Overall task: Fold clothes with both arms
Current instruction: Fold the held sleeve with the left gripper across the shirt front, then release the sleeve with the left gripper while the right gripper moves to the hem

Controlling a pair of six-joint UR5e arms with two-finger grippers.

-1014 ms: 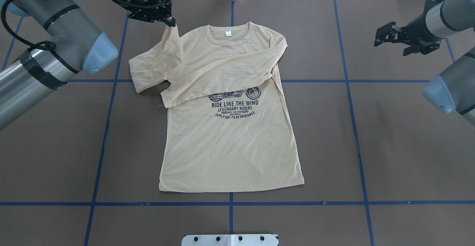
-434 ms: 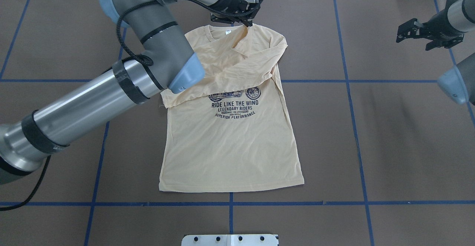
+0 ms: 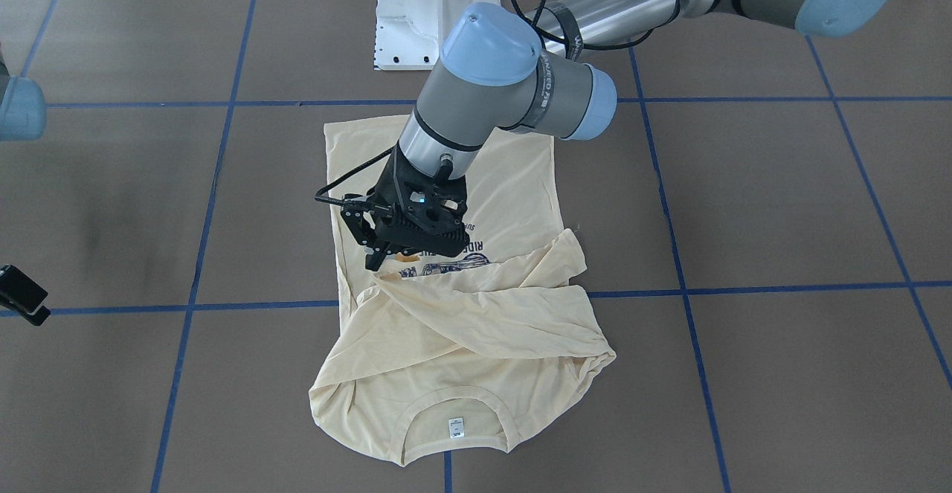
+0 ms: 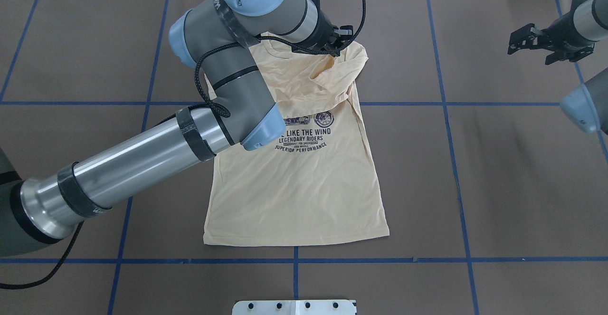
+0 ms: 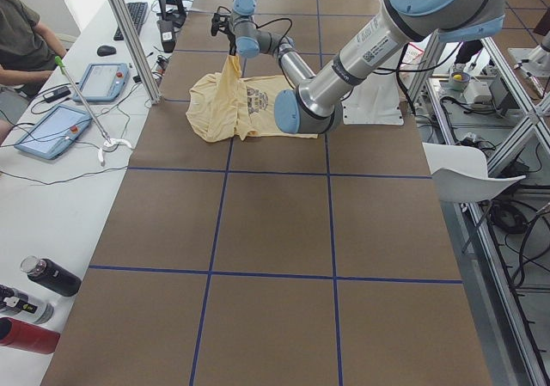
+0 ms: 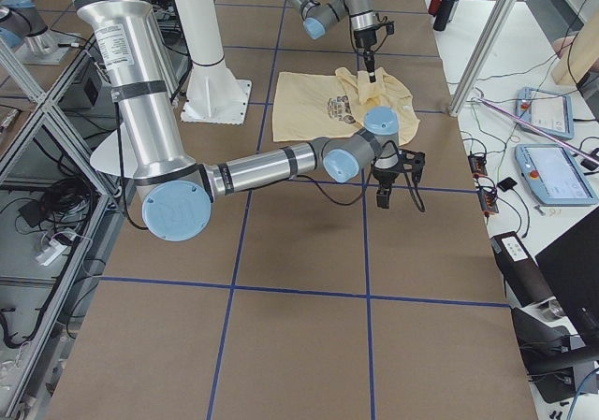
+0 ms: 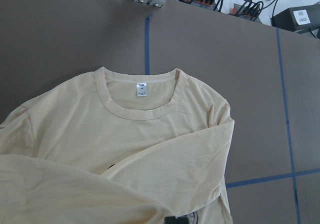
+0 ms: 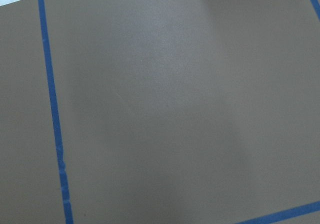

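Cream shirt [image 4: 294,191] is lying at the centre of the table [image 4: 475,186], collar [image 7: 141,115] toward 12 o'clock, as the left gripper [image 4: 336,51], pinching the sleeve [image 3: 476,307], is carrying it from the 10 o'clock shoulder to 1 o'clock, nearly completing that fold. The right gripper [image 4: 527,45] is idling with jaws apart at 2 o'clock. The front-facing view is showing the draped sleeve that the left arm [image 4: 228,82] is hiding overhead.

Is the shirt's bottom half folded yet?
No, spread flat: the shirt hem lies open; only sleeves cross the chest.
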